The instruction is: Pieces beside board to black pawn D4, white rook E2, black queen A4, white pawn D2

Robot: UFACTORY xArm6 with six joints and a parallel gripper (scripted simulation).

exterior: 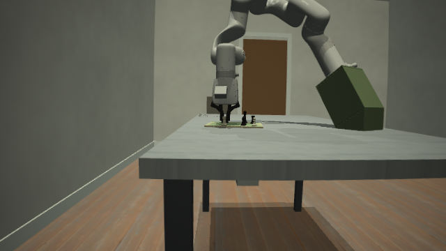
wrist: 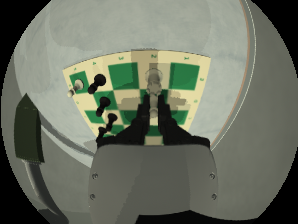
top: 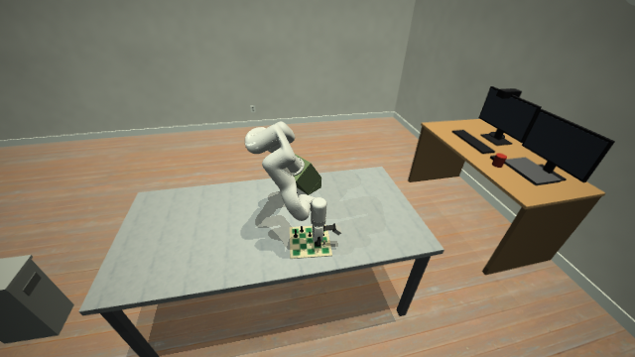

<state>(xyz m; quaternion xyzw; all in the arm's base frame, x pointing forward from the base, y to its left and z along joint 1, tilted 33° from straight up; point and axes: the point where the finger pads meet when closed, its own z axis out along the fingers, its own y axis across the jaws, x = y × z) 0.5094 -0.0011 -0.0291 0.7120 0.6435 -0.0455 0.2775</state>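
Note:
The small green and cream chessboard [top: 310, 242] lies on the grey table, near its front edge. My gripper [wrist: 153, 102] points straight down over the board and is shut on a white piece [wrist: 154, 83], a rook by its blocky top. The piece's base is at or just above the board surface [exterior: 224, 120]. Four black pieces [wrist: 104, 103] stand in a row on the board's left side in the wrist view. A small white piece [wrist: 79, 84] stands near the board's far left corner. The square under the held piece shows beyond my fingertips.
The arm's green base block [exterior: 350, 99] sits on the table behind the board. A wooden desk with two monitors [top: 541, 131] stands off to the right. A grey box [top: 27, 295] is on the floor at the left.

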